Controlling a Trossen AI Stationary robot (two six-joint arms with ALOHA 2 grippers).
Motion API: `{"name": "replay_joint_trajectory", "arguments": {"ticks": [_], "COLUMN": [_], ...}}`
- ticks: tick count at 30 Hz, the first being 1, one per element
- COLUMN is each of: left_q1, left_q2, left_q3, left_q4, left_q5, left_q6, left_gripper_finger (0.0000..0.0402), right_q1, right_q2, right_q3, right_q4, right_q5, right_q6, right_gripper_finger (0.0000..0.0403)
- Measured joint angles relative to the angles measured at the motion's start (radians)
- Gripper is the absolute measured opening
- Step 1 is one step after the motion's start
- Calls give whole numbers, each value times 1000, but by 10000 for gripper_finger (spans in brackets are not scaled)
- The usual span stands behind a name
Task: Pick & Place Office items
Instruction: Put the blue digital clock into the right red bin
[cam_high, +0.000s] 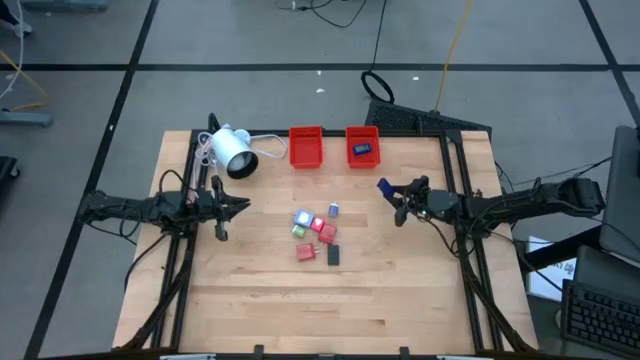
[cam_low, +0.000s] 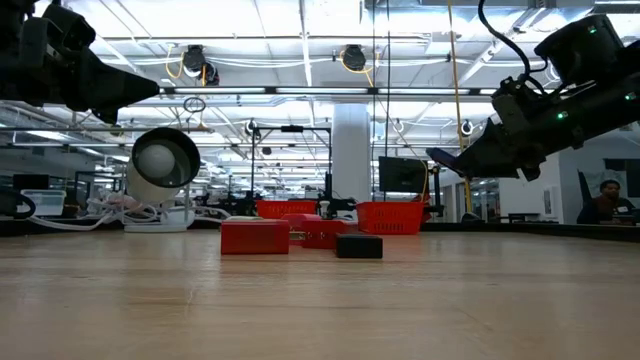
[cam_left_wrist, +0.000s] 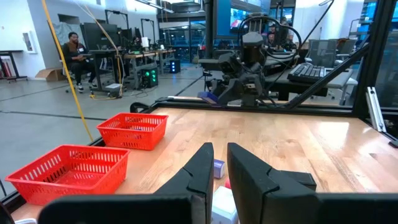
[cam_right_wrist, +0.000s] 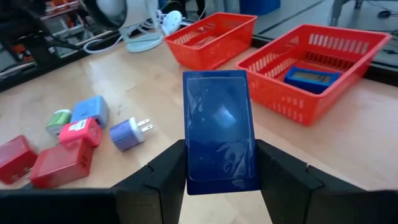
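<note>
Right wrist view shows the right hand (cam_right_wrist: 217, 163) clamping a flat blue block (cam_right_wrist: 218, 129); one red tray (cam_right_wrist: 314, 61) holds a blue item (cam_right_wrist: 312, 78); the other tray (cam_right_wrist: 212, 36) is bare; the left hand (cam_high: 237, 207) is closed, holding nothing; remaining office items (cam_high: 317, 236) cluster mid-tabletop (cam_high: 400, 290); no writing legible.

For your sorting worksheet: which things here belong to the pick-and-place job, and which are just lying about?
Job:
blue card in right gripper
plugs and blocks
blue item in tray
two red trays

Lying about:
white lamp
its cable

Open industrial lab: workbenches with monitors (cam_left_wrist: 99, 34), ceiling strip lights (cam_low: 300, 60), concrete floor (cam_high: 250, 40).
</note>
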Motion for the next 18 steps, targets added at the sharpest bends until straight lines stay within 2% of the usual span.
{"name": "replay_joint_trajectory", "arguments": {"ticks": [11,18], "left_q1": [0,0], "left_q2": [0,0], "left_q3": [0,0], "left_q4": [0,0], "left_q5": [0,0], "left_q6": [0,0], "left_gripper_finger": [47,47], "right_q1": [-115,-148], "right_q2": [0,0], "right_q3": [0,0], "right_q4": [95,90], "right_q5": [-3,-4], "right_q6": [-49,-53], "right_gripper_finger": [167,167]}}
